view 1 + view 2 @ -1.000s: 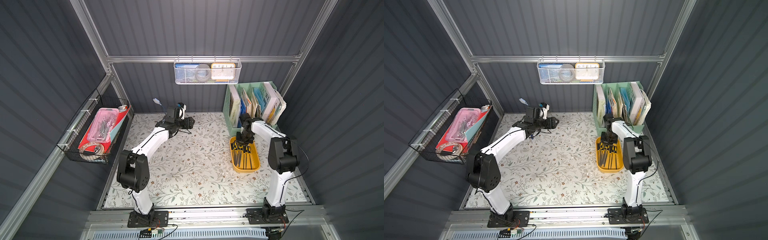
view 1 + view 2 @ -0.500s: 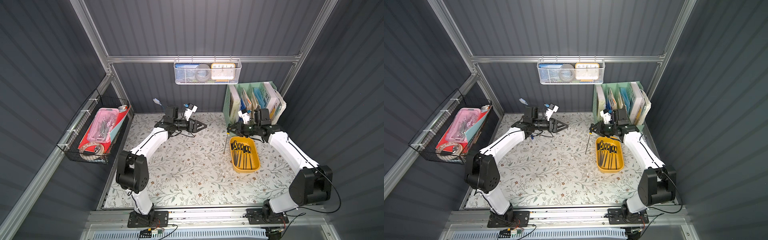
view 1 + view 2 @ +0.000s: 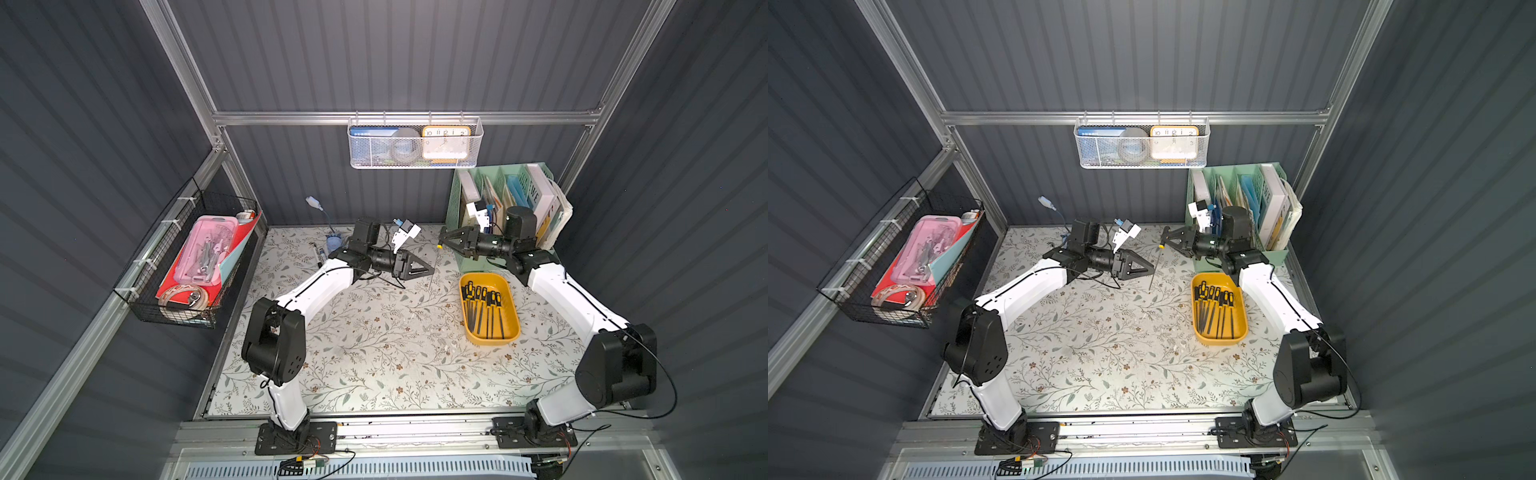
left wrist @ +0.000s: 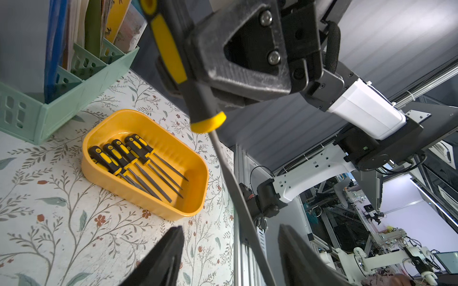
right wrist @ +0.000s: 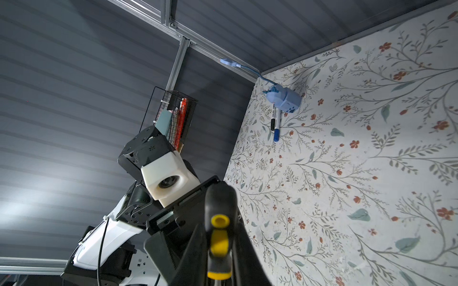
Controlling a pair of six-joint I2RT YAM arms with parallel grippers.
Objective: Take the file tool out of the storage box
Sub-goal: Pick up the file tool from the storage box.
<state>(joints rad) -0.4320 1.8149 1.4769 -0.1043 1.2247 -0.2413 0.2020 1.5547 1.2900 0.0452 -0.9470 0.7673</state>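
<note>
1. The left gripper [image 3: 429, 270] is at roughly 12 o'clock on the mat [image 3: 374, 340] (dial as in a top view, with 12 at the back wall). Its jaws stand well apart and it's got hold of nothing. In the left wrist view the blade of the file tool [image 4: 207, 121] runs between its fingers [image 4: 171, 245] with clear air on both sides.
2. That file tool is out of the box. It's hanging in the air just toward 1 o'clock of the gripper, with the blade pointing down at the mat.
3. The right gripper [image 3: 443, 240], at about 1 o'clock, is clamped tight on the black-and-yellow handle.
4. The storage box [image 3: 492, 340] sits at 3 o'clock with the other files [image 3: 484, 305] lying in it.
5. On handling, my guess is it's light, stiff steel with a skinny blade that'd swivel in a pinch. The rubbery handle is the best spot to grab. If you're taking the blade, go high, near the yellow collar.
</note>
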